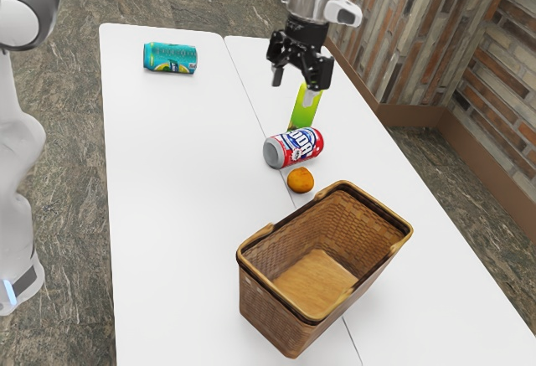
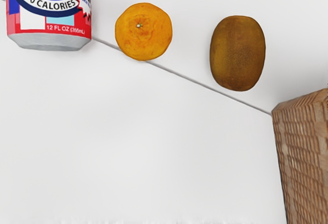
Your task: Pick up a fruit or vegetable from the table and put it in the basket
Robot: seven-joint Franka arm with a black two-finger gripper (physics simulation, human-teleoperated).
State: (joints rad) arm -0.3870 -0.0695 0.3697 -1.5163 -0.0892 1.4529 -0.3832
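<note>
Fingers parted around open air, the black gripper [image 1: 296,79] hangs above a white table [image 1: 184,190]. The wrist view reveals a brown kiwi [image 2: 238,53] between a mandarin [image 2: 143,32] and a wicker basket [image 1: 275,309], both fruits on the tabletop; its edges crop the basket and red soda can [image 2: 49,16]. The gripper partly covers a green container [image 1: 304,113]. The basket's bare floor lies exposed.

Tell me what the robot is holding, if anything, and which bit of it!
Nothing is held: the gripper is open, with nothing between its fingers. The orange and the kiwi are lying on the table.
</note>
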